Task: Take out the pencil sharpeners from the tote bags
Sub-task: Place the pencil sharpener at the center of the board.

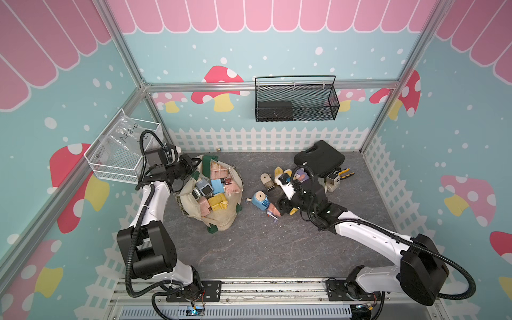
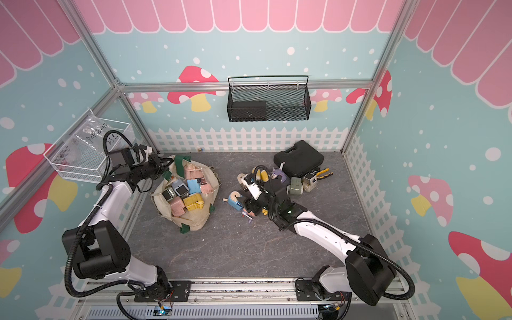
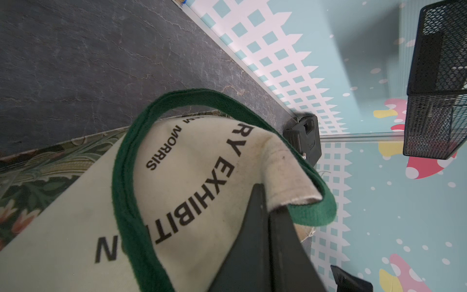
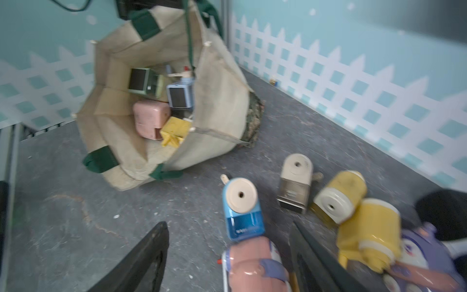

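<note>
Half done, my guess: pencil sharpeners (image 1: 260,200) piled toward bench (image 1: 277,249) far right corner, about as many inside tote bag (image 1: 219,219); left jaws clamp bag rim, right jaws wide, nothing held.

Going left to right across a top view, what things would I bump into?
white wire basket → tote bag → blue pencil sharpener → black case

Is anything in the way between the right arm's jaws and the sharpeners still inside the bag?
Only the blue and pink sharpeners lying on the table just ahead of the right gripper; beyond them bare table leads to the tote bag, whose mouth the left gripper holds open.
</note>
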Tool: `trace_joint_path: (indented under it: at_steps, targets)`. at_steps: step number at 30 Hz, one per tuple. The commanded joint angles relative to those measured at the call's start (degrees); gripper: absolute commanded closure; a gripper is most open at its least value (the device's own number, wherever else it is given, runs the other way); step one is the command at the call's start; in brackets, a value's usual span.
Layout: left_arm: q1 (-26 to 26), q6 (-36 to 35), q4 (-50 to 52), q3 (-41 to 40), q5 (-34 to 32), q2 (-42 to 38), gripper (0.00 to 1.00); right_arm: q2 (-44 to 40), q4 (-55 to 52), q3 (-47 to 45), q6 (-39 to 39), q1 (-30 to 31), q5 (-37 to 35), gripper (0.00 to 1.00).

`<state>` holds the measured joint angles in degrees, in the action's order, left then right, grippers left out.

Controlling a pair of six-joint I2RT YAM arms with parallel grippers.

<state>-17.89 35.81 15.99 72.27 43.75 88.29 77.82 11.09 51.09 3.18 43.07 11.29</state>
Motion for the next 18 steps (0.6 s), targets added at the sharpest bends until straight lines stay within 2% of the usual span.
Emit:
trace_joint_path:
  at_steps: [1, 10, 18]
  targets:
    - [-0.41, 0.25, -1.84, -0.29, 0.90, -0.49, 1.00, 4.30, 2.00, 5.57, -3.02, 3.99, -0.47, 0.24]
    - [-0.49, 0.31, -1.82, -0.20, 1.07, -0.49, 1.00, 21.92, -3.72, 25.25, -0.37, 13.77, -0.47, 0.26]
    - [-0.50, 0.31, -1.79, -0.20, 1.07, -0.49, 1.00, 40.29, -17.46, 46.39, 4.03, 17.44, -7.98, 0.28]
